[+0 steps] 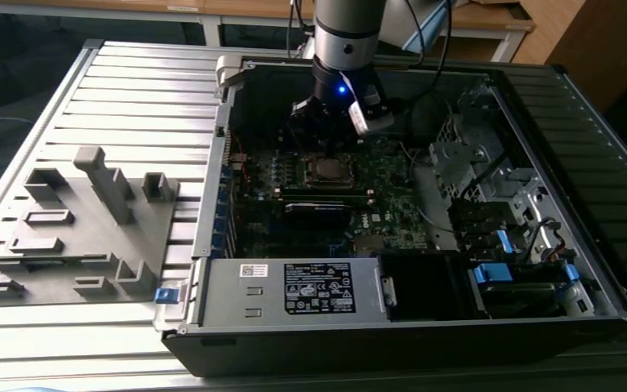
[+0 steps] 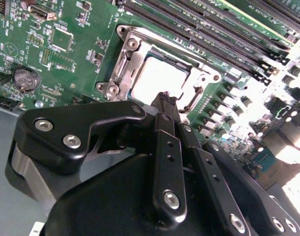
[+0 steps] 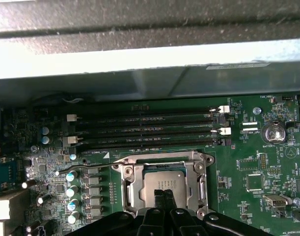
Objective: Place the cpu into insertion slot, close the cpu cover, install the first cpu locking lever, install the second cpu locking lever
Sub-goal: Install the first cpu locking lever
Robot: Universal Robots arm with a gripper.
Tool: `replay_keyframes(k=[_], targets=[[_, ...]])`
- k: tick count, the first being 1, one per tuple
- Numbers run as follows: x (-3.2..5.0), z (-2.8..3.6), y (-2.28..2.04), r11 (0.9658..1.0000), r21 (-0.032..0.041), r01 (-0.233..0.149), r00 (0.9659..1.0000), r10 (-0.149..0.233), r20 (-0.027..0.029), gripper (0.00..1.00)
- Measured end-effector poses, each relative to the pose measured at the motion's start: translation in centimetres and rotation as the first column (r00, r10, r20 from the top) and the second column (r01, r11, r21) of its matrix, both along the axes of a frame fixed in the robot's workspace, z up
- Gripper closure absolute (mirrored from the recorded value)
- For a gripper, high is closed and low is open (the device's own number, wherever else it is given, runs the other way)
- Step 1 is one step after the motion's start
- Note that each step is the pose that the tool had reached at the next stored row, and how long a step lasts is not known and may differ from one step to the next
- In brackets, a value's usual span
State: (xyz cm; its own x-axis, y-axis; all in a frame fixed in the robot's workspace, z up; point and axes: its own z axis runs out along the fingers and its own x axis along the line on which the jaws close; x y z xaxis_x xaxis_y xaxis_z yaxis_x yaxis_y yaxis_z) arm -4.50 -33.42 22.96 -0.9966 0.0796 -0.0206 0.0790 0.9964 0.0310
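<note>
The gripper [image 2: 165, 101], fingers pressed together and empty, hovers with its tips at the chip's [image 2: 158, 78] near edge, probably to push. The chip lies flat under the cover frame [image 2: 121, 66].

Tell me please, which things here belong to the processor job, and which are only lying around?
Job:
- cpu
- cpu cover, lying around it
- hand, at the cpu's edge

Just there:
- memory slots
- coin battery
- grey fixture plate, beside the case on the exterior view's left
- power supply box
</note>
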Motion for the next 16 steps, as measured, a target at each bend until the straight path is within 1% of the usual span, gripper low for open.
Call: replay_keyframes(k=[3,5,16], targets=[[-0.20,0.01,0.00,1.0000,-0.0002,0.000,1.0000,0.000,0.0010,0.89],[-0.49,0.00,-0.01,1.0000,-0.0001,0.000,1.0000,0.000,0.0033,0.89],[-2.48,-0.10,-0.11,1.0000,-0.0012,0.000,0.9999,0.000,0.0153,0.89]])
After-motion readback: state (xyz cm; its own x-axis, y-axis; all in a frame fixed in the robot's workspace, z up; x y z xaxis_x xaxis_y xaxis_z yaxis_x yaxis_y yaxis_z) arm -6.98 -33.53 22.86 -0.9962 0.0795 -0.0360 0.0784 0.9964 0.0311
